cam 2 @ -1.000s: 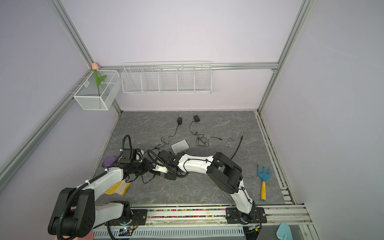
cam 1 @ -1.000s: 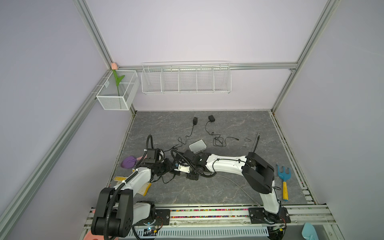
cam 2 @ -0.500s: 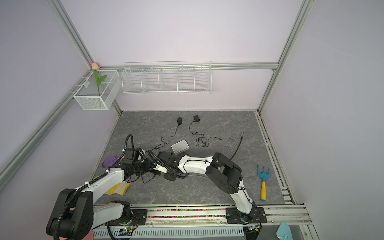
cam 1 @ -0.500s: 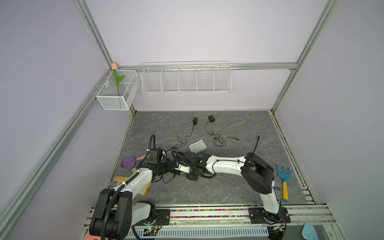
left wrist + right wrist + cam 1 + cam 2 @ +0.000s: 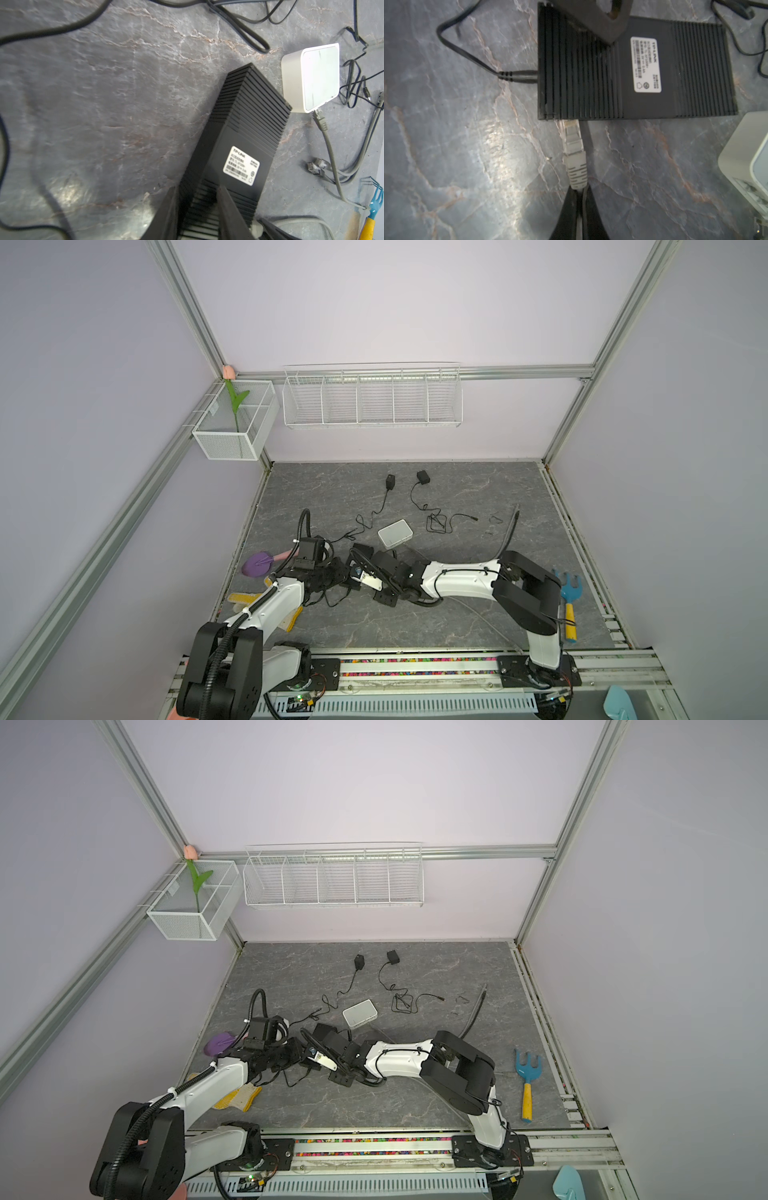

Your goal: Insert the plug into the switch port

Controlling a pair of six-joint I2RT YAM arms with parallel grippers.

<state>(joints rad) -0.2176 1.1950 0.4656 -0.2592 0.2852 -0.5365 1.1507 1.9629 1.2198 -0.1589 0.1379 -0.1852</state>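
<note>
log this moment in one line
left pincer: shut on switch | right pincer: shut on cable | plug: tip at switch edge, not seated

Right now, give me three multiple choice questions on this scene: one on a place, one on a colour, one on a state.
1. Where on the grey mat does the blue rake lie? A near its right edge; B at its middle; C in its back left corner.
2. What colour is the cable pinched in the right gripper? A red; B grey; C blue.
3. How does the plug stand to the black switch? A fully seated; B tip at its edge, body outside; C far from it.
Key: 1 A, it lies far right in both top views. 2 B, grey shows between the shut jaws. 3 B, its clear body is in full view.
</note>
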